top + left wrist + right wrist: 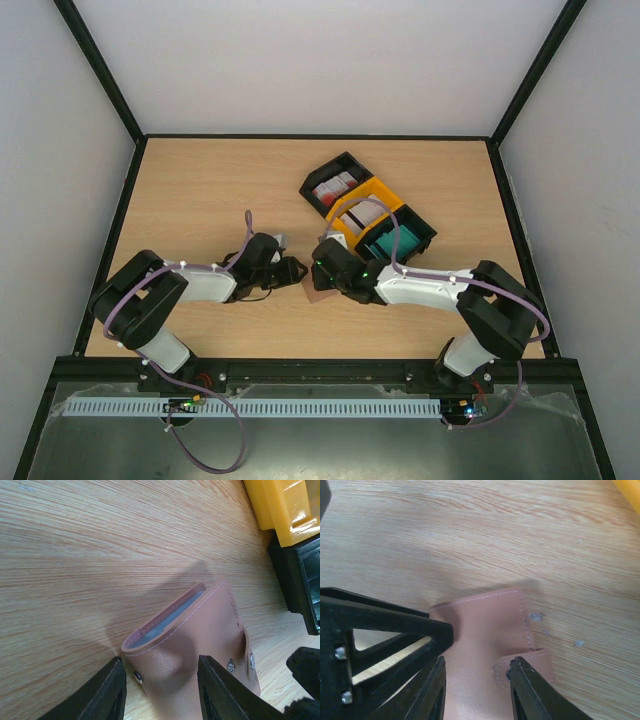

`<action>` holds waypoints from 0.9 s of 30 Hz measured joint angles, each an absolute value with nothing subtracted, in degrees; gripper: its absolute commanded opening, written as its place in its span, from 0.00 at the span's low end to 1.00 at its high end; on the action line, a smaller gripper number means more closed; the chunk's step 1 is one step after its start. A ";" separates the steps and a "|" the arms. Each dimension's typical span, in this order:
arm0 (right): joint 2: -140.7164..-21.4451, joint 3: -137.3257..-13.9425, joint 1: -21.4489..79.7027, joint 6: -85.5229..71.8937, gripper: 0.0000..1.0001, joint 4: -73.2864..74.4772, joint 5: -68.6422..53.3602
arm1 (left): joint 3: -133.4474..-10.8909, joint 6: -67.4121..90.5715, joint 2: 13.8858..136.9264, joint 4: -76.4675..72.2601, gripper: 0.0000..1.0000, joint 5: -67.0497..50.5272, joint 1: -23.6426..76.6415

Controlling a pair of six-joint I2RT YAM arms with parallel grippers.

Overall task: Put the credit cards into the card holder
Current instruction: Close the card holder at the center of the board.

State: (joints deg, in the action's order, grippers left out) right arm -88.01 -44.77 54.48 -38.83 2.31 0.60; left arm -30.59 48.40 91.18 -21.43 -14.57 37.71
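The reddish-brown card holder [200,630] lies on the table between both arms, its pocket gaping with a grey-blue card edge [172,614] inside. My left gripper [160,662] is open over the holder, one finger at its left corner and the other over its snap side. My right gripper [477,662] stands open astride the same card holder [485,630], its right finger beside the strap flap, gripping nothing. From above, the card holder [318,292] shows only as a sliver under the two grippers. More credit cards sit in the trays: red-and-white [335,187], whitish [362,212], teal [385,241].
A row of trays runs diagonally behind the grippers: a black tray [345,161], a yellow tray [382,191] and another black tray [425,230]. The yellow tray [280,510] stands close on the right in the left wrist view. Black frame rails edge the table.
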 measured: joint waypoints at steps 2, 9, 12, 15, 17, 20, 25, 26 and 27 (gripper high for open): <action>-89.12 -47.13 56.23 -38.48 0.41 4.80 4.03 | -30.57 48.47 91.15 -21.52 0.43 -14.57 37.71; -95.39 -52.56 59.70 -36.21 0.43 10.68 11.53 | -30.24 48.71 91.15 -22.17 0.43 -14.57 37.71; -97.10 -53.25 60.01 -35.99 0.40 13.04 14.06 | -30.15 48.80 91.15 -22.37 0.44 -14.57 37.71; -97.86 -53.69 60.03 -35.92 0.31 15.00 16.05 | -30.15 48.90 91.15 -22.39 0.44 -14.57 37.71; -98.00 -53.84 60.03 -35.97 0.23 15.64 16.95 | -30.15 48.90 91.15 -22.39 0.43 -14.57 37.71; -97.97 -53.89 60.03 -35.99 0.14 16.36 17.65 | -30.15 48.90 91.15 -22.39 0.43 -14.57 37.71; -97.93 -53.89 60.03 -36.47 0.09 16.58 18.11 | -30.15 48.90 91.15 -22.39 0.43 -14.57 37.71; -97.91 -53.89 60.03 -36.53 0.09 16.64 18.15 | -30.15 48.90 91.15 -22.39 0.43 -14.57 37.71; -97.91 -53.89 60.03 -36.69 0.10 16.71 18.20 | -30.15 48.90 91.15 -22.39 0.43 -14.57 37.71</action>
